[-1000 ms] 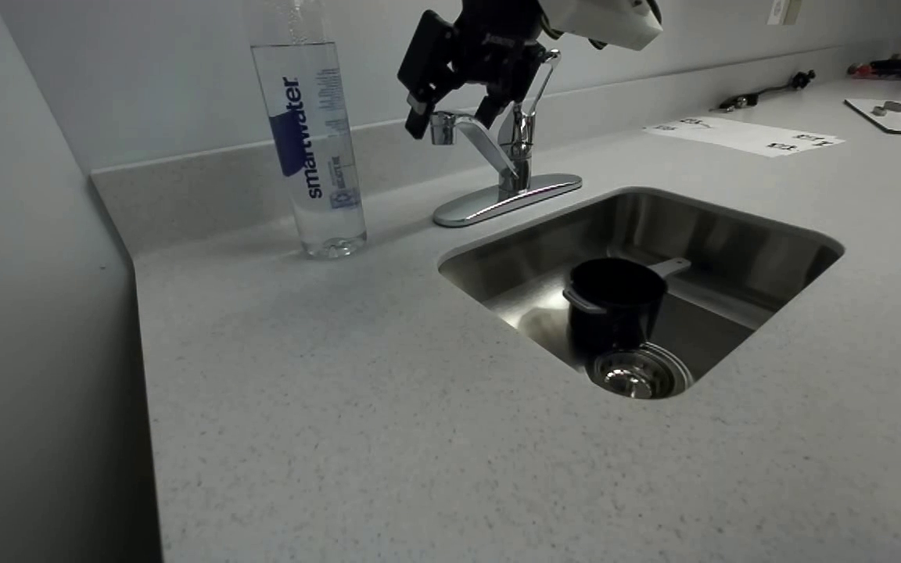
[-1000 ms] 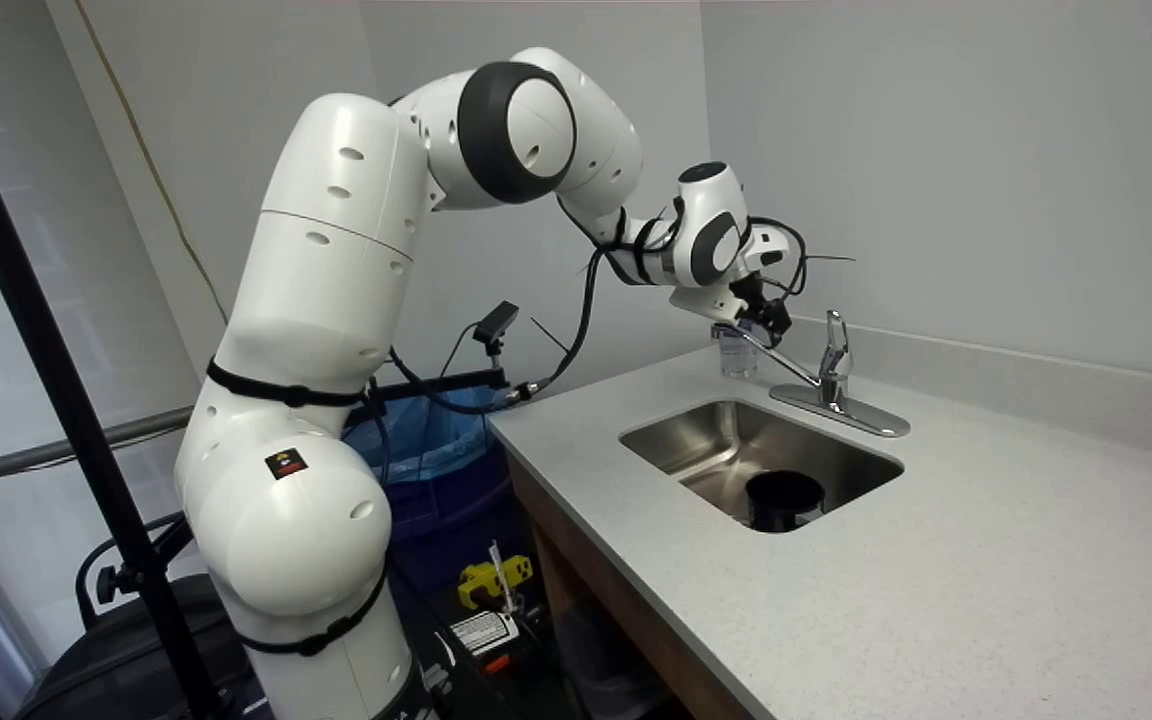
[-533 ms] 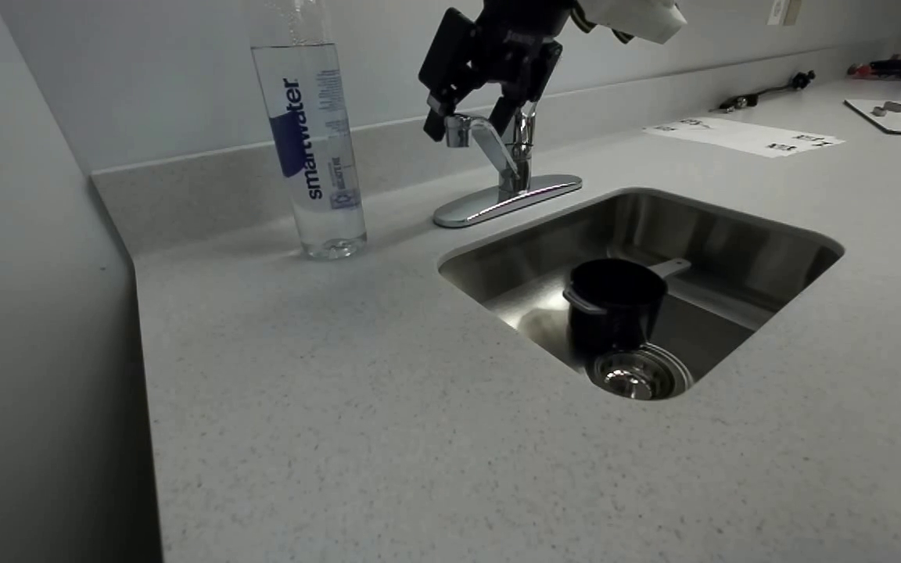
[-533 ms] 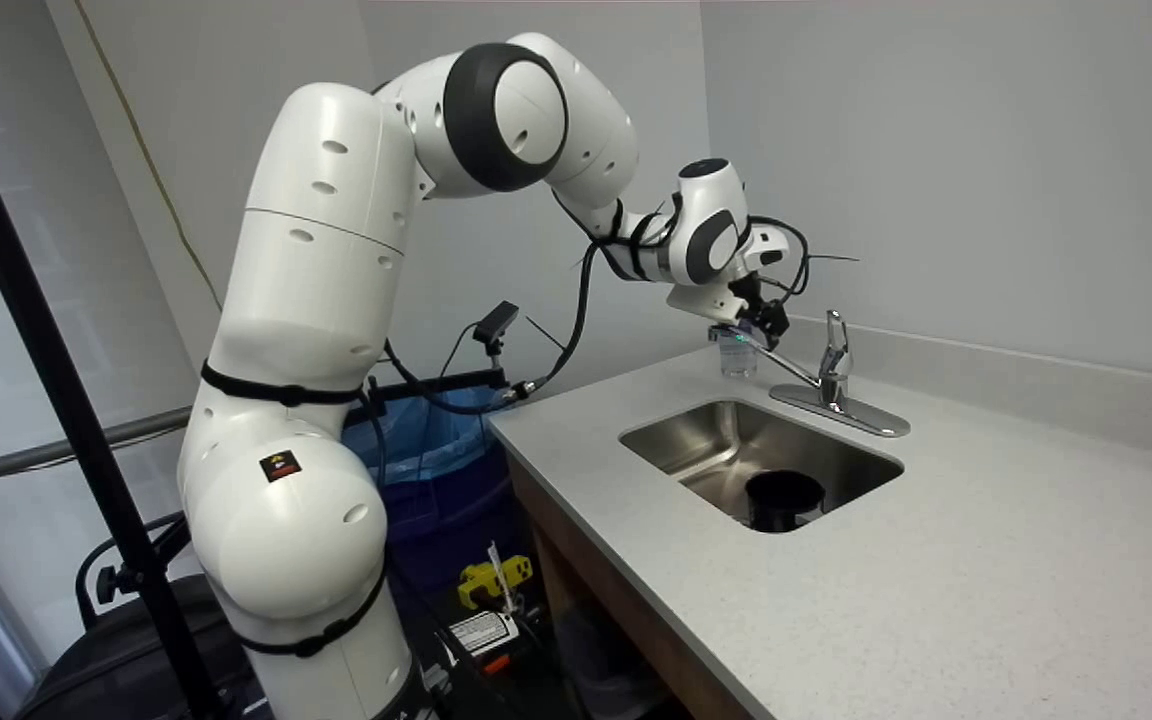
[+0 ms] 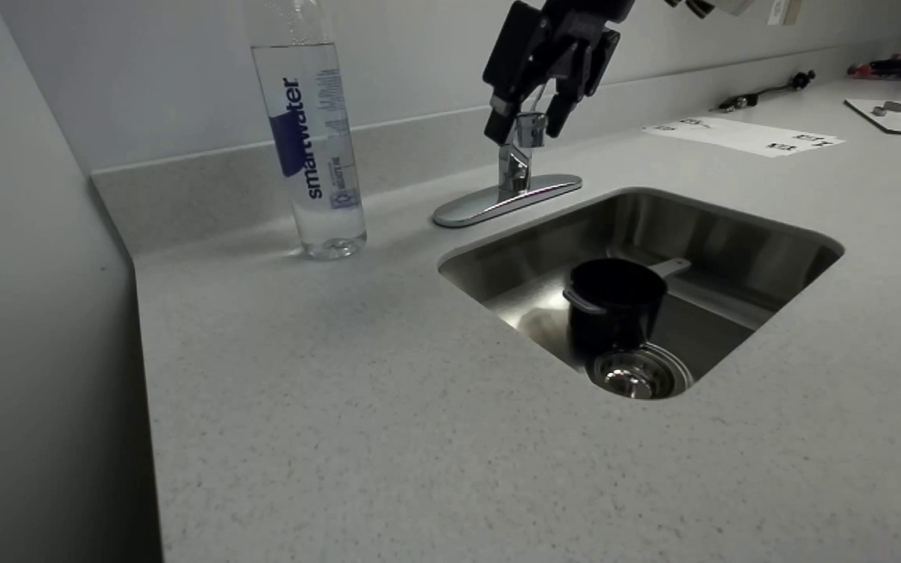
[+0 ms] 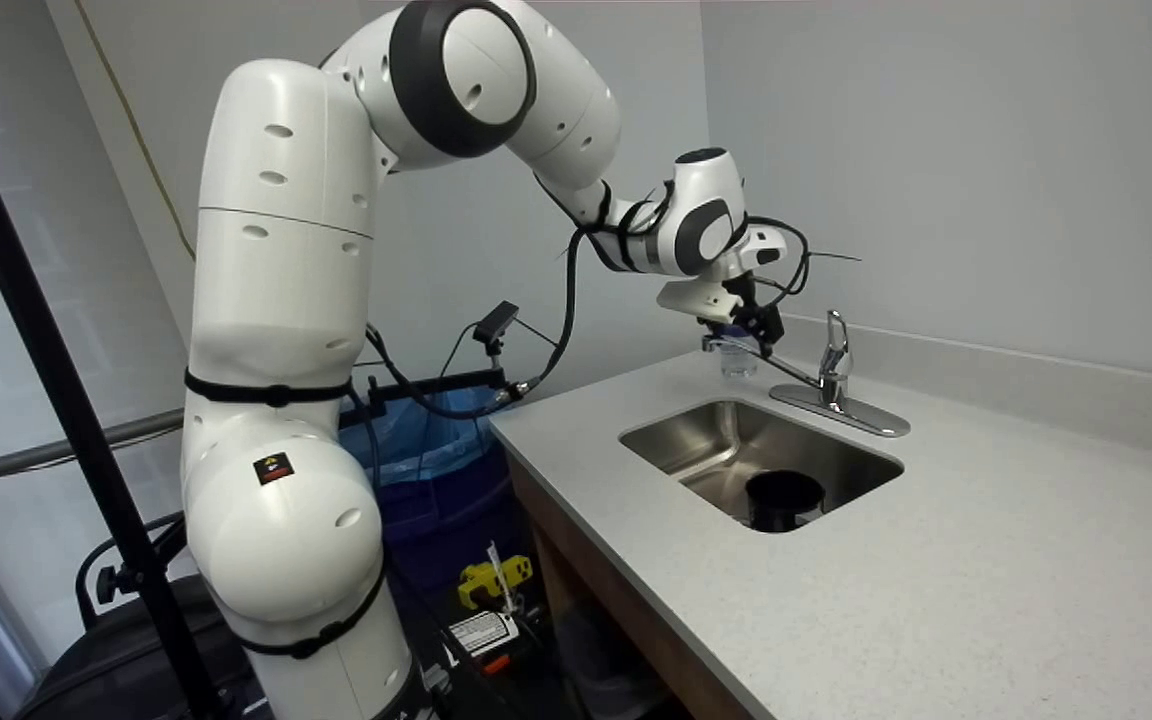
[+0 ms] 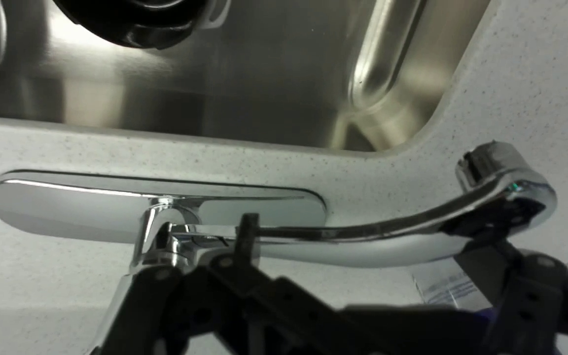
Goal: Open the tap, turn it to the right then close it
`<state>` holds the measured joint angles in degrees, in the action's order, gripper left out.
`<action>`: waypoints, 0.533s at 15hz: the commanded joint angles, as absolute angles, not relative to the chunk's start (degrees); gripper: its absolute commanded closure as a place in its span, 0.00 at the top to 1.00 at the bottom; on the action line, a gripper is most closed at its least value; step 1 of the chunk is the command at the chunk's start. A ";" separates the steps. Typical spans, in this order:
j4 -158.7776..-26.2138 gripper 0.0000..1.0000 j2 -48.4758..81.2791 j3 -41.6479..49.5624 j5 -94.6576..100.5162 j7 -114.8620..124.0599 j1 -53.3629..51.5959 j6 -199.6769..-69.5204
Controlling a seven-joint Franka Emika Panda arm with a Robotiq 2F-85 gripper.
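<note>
The silver tap shows in both exterior views: oval base plate [image 5: 489, 205], spout outlet [image 5: 529, 130], and raised lever [image 6: 836, 330]. In an exterior view the gripper [image 5: 530, 128] covers most of the lever, its two fingertips to either side of the outlet. My wrist view has the spout [image 7: 353, 251] running across between widely parted fingers [image 7: 248, 234], one near the tap's body, the other by the outlet end. That second fingertip appears to lie against the spout, though contact is hard to confirm. The gripper is open.
Left of the tap stands a tall clear water bottle [image 5: 314, 156]. A black pot [image 5: 615, 313] sits inside the sink [image 5: 677, 215], in front of the tap. Behind runs a low backsplash [image 5: 419, 145] along the wall. A paper sheet [image 5: 740, 137] lies farther right.
The spout has swung rightward in an exterior view, its outlet now in front of the tap's body. My gripper has moved right along with it, still open. Bottle and pot have stayed put.
</note>
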<state>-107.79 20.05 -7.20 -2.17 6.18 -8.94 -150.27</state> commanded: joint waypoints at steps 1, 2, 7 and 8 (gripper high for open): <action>-113.65 1.00 14.52 -6.68 -2.44 3.89 -7.50 -147.16; -114.36 1.00 13.81 -6.34 -2.25 4.08 -7.37 -146.79; -118.00 1.00 10.30 -3.93 -0.94 5.49 -6.30 -145.19; -118.53 1.00 9.76 -3.38 -0.87 5.68 -5.97 -144.83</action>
<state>-114.71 13.78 -4.83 -1.93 6.06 -7.65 -146.77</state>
